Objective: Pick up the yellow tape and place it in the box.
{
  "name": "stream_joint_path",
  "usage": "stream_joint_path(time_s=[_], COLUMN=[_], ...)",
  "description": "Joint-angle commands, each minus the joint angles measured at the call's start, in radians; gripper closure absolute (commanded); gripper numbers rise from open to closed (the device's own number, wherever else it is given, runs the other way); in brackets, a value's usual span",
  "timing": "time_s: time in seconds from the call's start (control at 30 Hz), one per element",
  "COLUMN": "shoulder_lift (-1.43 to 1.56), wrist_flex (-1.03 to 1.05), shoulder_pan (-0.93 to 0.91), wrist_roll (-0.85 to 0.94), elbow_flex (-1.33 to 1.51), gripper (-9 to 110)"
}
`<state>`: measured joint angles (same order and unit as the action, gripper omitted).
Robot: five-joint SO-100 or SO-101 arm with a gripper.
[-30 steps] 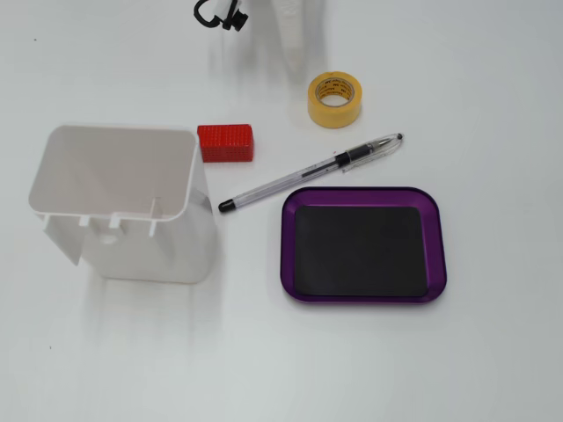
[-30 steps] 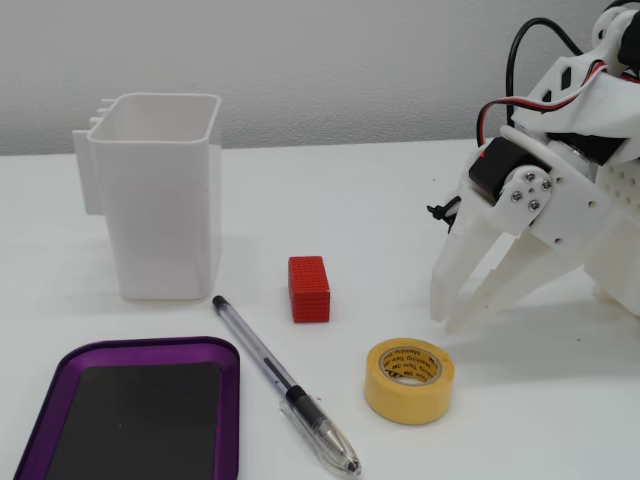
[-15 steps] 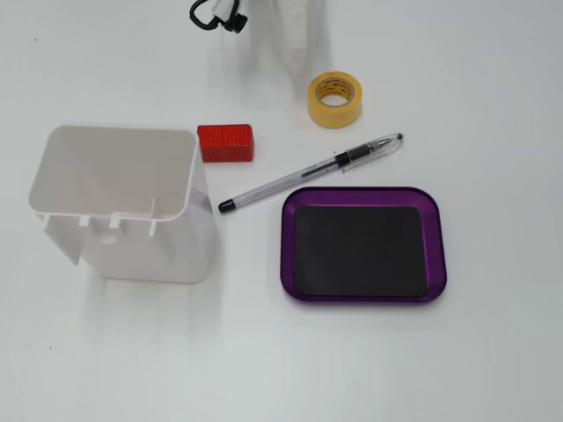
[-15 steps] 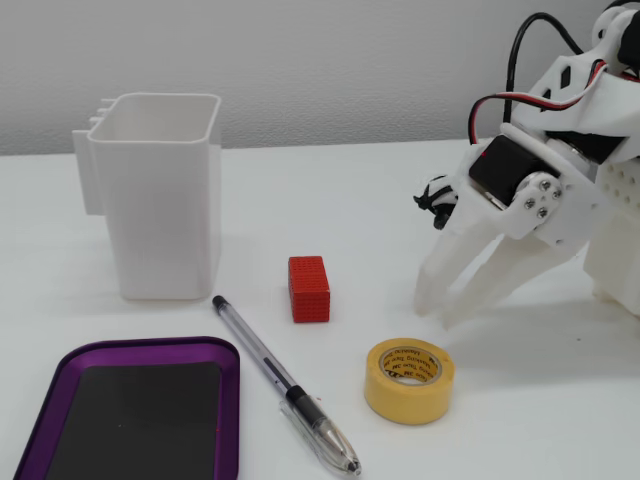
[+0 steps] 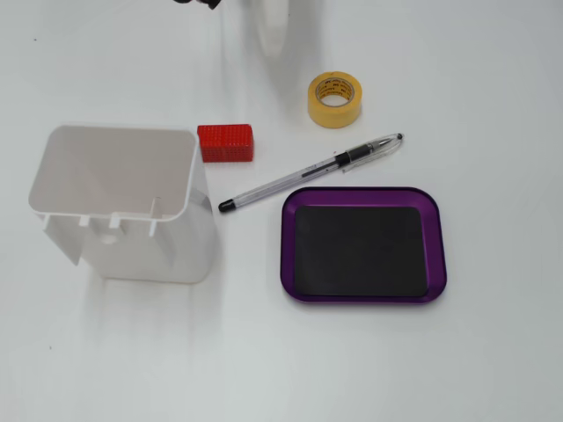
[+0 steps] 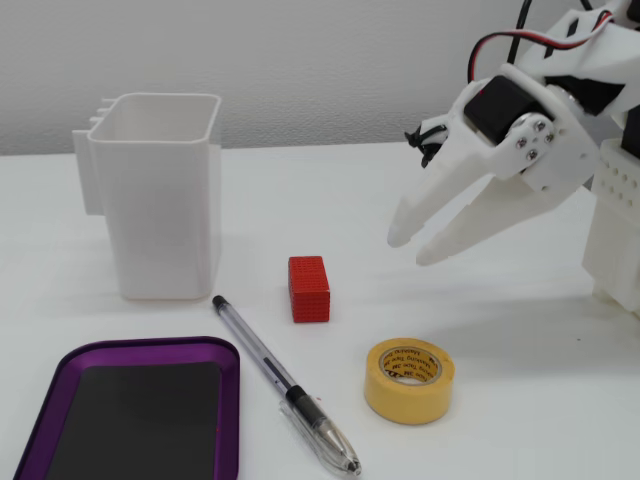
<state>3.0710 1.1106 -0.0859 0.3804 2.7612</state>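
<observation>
This looks like a hobbyist's robotics bench or small lab: a plain white table point(image 6: 300, 210) against a bare grey wall point(image 6: 300, 60), a white 3D-printed arm point(image 6: 560, 130) with exposed red and black servo wires point(image 6: 500, 45), and a few test objects laid out, among them a pen point(image 5: 308, 173).
</observation>
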Motion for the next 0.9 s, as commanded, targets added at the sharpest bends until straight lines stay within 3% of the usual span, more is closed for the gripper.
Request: stream_joint_path(time_s=[0.0, 0.37, 0.87], shoulder_lift=[-0.256, -0.804, -0.884], wrist_flex=[-0.003, 0.012, -0.176], shoulder_pan=[0.032, 0.282, 0.281], wrist_roll=[0.009, 0.003, -0.023], elbow_flex=[-0.189, -0.405, -0.316], gripper=[91, 87, 87])
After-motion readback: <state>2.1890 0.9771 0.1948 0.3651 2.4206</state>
